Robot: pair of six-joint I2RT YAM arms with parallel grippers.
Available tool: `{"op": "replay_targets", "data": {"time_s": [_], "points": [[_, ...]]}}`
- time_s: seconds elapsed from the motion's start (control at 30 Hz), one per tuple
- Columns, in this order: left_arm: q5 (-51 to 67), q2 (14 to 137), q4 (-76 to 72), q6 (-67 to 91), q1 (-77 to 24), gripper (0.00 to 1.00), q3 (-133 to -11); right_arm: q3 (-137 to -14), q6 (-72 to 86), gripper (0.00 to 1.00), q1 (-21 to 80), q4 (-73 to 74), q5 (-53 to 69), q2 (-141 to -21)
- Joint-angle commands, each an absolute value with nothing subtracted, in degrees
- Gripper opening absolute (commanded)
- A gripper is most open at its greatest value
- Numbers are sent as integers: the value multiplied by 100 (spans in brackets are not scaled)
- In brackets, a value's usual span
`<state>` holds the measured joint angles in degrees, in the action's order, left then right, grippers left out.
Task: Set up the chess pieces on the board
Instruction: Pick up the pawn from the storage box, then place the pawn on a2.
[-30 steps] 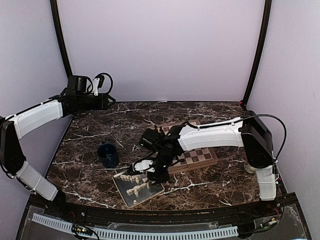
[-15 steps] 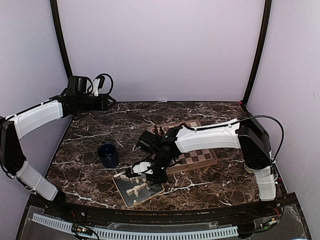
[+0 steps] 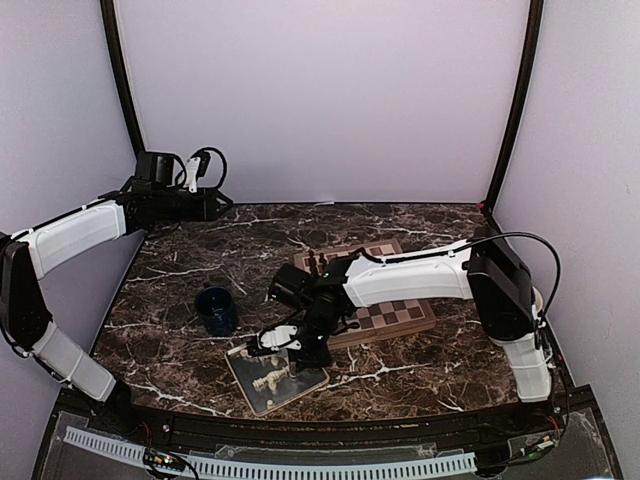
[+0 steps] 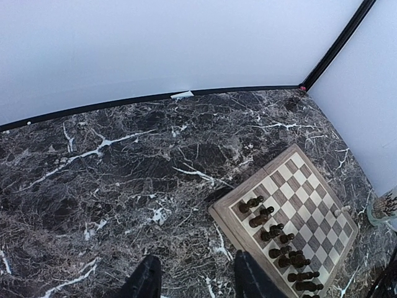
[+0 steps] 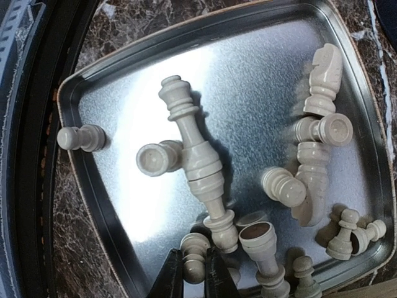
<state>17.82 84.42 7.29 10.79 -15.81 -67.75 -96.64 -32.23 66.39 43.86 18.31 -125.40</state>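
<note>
While my right gripper (image 5: 194,279) is reaching down into the shallow grey metal tray (image 5: 248,68), its two dark fingers (image 5: 172,276) are clenched on a small cream-white chess piece (image 5: 194,251), pinching it across its body from above. I judge this grip is needed because the cream-white chess pieces (image 5: 310,136) lie loose in the tray, mostly on their sides, so each has to be lifted out singly. The square wooden chessboard (image 3: 400,312) sits just beyond the tray on the dark marble tabletop (image 3: 180,270), partly under my right forearm in the overhead view. A row of dark brown chess pieces (image 4: 276,236) stands along one side of the board, and much of the rest is bare. One tiny pale thing near its far edge may be a cream piece, though it is too small to tell. Crowding is what stands in my way. A cream-white turned piece (image 5: 195,161) lies slantwise with its head right beside my fingers, and a cream-white piece with a brown felt base (image 5: 257,234) lies just beside them on the same side. Either could be dragged along as I lift. A dark blue mug (image 3: 215,310) stands near the tray, clear of the path to the board. My left gripper (image 4: 195,282) hangs high at the back left corner, released and empty, well apart from all this.
</note>
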Motion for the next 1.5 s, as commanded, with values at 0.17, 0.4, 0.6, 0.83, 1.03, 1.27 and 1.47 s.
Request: {"op": "replay_targets", "data": {"time_s": [0.17, 0.4, 0.6, 0.83, 1.03, 1.27, 1.47], "points": [[1907, 8425, 647, 1081, -1593, 43, -6702, -9753, -3301, 6, 6699, 4798, 2320, -12180], [1915, 8419, 657, 1057, -1597, 43, -6693, -8960, -3200, 7, 6150, 4610, 1859, -11300], [1901, 8428, 669, 1026, -1595, 43, -6697, -7997, -3058, 7, 5183, 4300, 1472, -10326], [1932, 8498, 679, 1020, -1600, 43, -6706, -7081, -2942, 7, 3992, 4014, 1067, -9659], [1933, 8538, 677, 1024, -1600, 43, -6710, -6399, -2869, 7, 3638, 3764, 815, -9417], [1951, 8547, 690, 1028, -1598, 43, -6715, -6150, -2891, 7, 3543, 3676, 681, -9537], [1968, 8534, 680, 1028, -1591, 43, -6715, -6136, -2879, 11, 3534, 3619, 655, -9587]]}}
